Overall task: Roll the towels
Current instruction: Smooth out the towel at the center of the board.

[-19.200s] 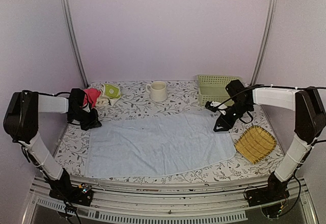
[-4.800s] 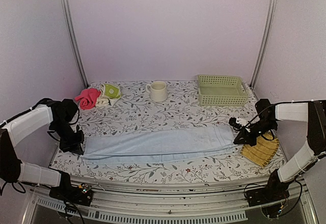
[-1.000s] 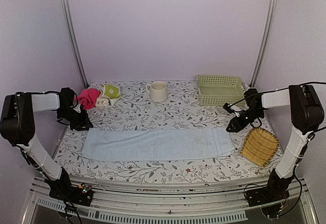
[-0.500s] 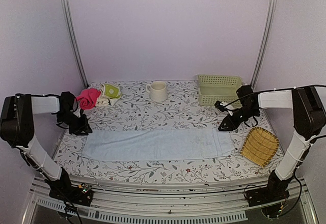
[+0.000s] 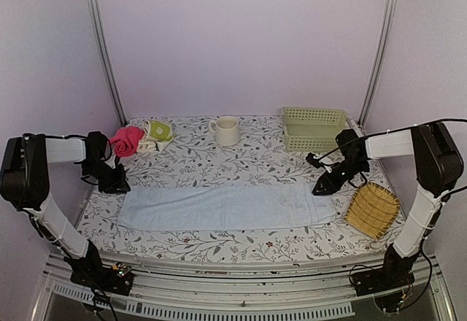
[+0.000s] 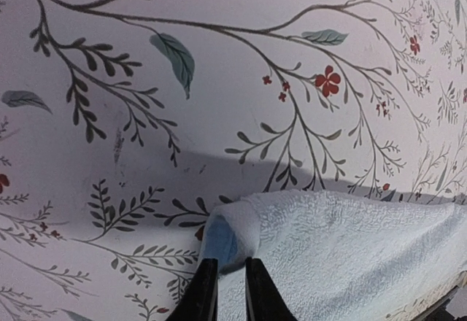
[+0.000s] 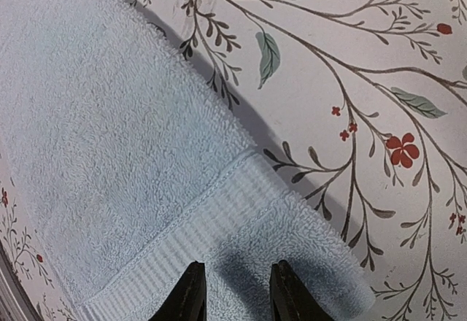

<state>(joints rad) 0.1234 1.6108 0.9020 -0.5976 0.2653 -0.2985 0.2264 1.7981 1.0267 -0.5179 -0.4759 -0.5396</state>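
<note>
The blue towel (image 5: 226, 206) lies folded in a long strip mid-frame on the surface (image 5: 219, 162), probably ready for rolling, with the right claw (image 7: 235, 271) partly open above its hem and the left claw (image 6: 228, 266) nearly shut at the far corner; I cannot tell whether it pinches.

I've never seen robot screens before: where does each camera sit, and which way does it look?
Top external: above and behind, looking down on table and blue towel; both arms show.
Left wrist: rides that arm, faces down; left gripper over the towel's left corner.
Right wrist: same on the right; right gripper over the banded right corner.
Shared: all show the blue towel.
</note>
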